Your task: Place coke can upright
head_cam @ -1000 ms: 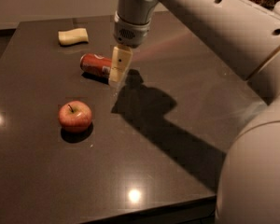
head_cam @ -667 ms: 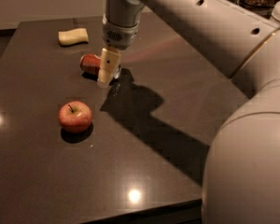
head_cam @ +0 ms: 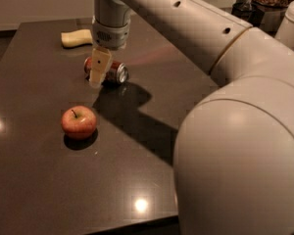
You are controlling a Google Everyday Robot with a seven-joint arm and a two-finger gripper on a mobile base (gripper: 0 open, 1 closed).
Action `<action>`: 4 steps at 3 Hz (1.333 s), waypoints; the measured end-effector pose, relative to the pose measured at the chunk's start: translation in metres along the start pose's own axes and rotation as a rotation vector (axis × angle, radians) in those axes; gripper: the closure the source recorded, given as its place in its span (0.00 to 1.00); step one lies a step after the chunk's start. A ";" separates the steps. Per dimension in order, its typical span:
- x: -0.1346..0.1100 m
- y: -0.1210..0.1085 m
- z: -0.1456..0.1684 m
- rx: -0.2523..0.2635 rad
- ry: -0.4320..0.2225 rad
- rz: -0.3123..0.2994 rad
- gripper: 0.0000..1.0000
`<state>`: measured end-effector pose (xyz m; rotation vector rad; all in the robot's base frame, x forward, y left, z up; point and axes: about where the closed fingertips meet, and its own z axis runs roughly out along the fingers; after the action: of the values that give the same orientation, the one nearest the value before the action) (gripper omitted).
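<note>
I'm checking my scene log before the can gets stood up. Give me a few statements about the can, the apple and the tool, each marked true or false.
The coke can lies on its side. True.
The tool hangs over the apple. False: it is down at the can; the apple sits apart, nearer the camera.
A pale yellow object lies on the table beyond the can. True.
The apple touches the can. False: bare table separates them.
</note>
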<state>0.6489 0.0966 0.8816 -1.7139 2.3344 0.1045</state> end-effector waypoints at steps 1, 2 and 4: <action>-0.014 -0.014 0.008 0.008 0.022 0.020 0.00; -0.019 -0.020 0.012 0.013 0.030 0.031 0.00; -0.027 -0.014 0.030 0.005 0.046 0.041 0.00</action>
<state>0.6745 0.1237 0.8607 -1.6840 2.4012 0.0667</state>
